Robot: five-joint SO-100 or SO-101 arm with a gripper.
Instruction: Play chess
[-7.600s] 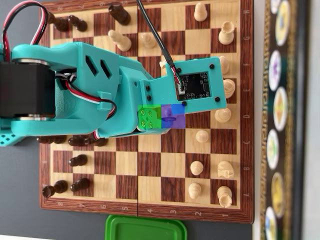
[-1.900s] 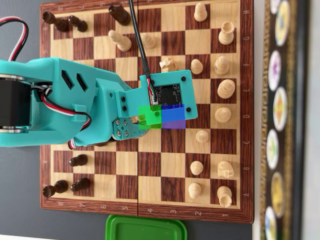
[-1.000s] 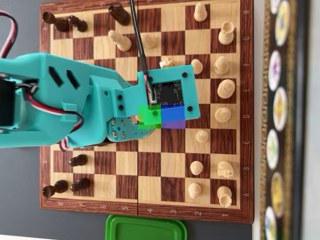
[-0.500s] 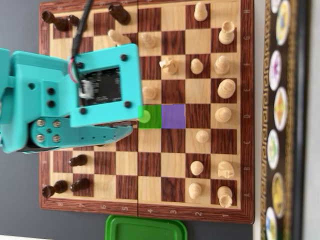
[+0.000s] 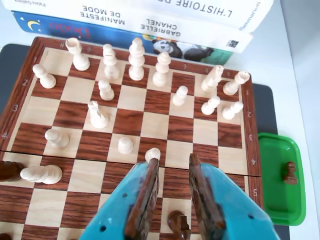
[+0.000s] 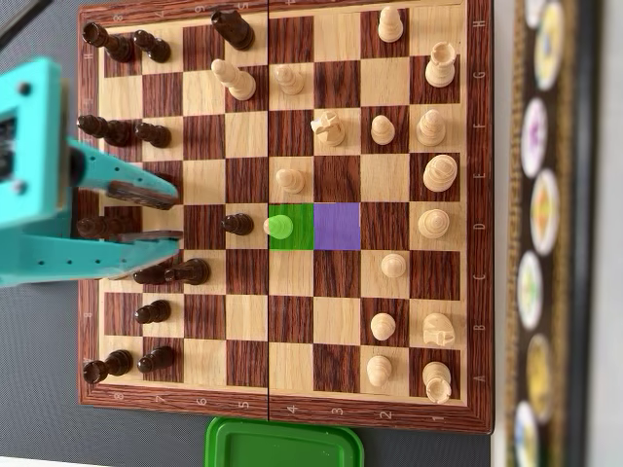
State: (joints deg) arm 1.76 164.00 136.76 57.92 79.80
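Note:
A wooden chessboard holds white pieces on the right and dark pieces on the left in the overhead view. My teal gripper with brown pads is open and empty, above the dark side. In the wrist view the gripper frames a dark pawn between its fingers, apart from both. That dark pawn stands just left of a white pawn on a green-marked square. A purple-marked square lies beside it. The white pawn shows just beyond my left fingertip.
A green tray at the board's right edge holds one dark pawn; the tray also shows in the overhead view. Books stand behind the white pieces. The white pieces stand upright on the board.

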